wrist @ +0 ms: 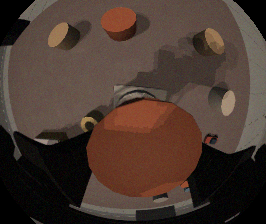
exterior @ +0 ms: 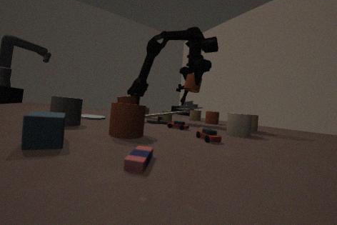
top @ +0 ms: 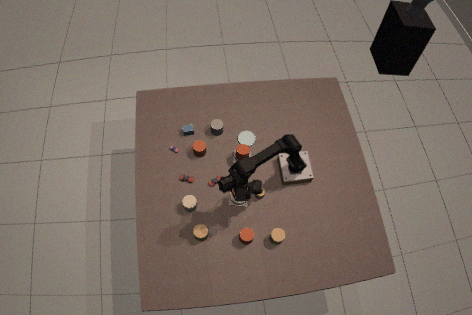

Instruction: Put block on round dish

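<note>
My gripper is shut on an orange cup, held in the air above one end of the balance. That end's square plate shows below the cup. The balance beam slopes, with this end higher. The other orange cup stands on the far, lower end, partly hidden in the exterior view. A small grey shape near the raised end may be a block or background; I cannot tell. The round dish has no cup above it.
Loose orange cups, a grey cup, a cream cup and tan cups stand around. Also a blue box, red toy cars, a pink-and-blue bar and a yellow ring.
</note>
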